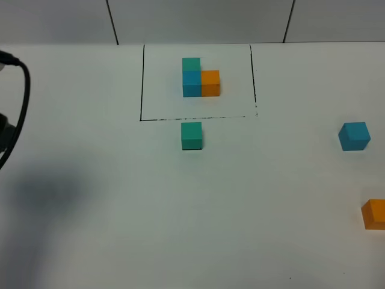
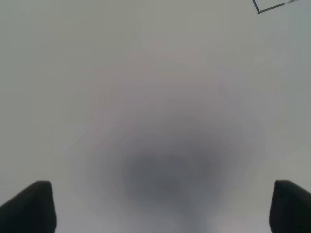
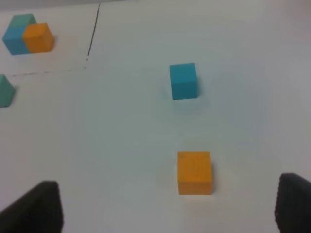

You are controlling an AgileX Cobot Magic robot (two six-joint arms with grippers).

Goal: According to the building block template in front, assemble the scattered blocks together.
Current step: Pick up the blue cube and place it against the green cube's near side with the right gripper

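The template [image 1: 200, 77] is a teal-green, blue and orange L of cubes inside a black drawn rectangle at the back centre; it also shows in the right wrist view [image 3: 26, 34]. A loose teal-green cube [image 1: 192, 135] sits just in front of the frame and at the edge of the right wrist view [image 3: 5, 91]. A loose blue cube [image 1: 354, 136] [image 3: 183, 81] sits at the right. A loose orange cube [image 1: 374, 214] [image 3: 194, 173] sits at the right edge. My left gripper [image 2: 160, 208] is open over bare table. My right gripper [image 3: 170, 208] is open, high above the table.
A black cable and arm part [image 1: 13, 102] hang at the left edge, with a soft shadow [image 1: 48, 192] on the white table below. A corner of the drawn frame [image 2: 258, 10] shows in the left wrist view. The back wall has dark panel seams [image 1: 112, 21].
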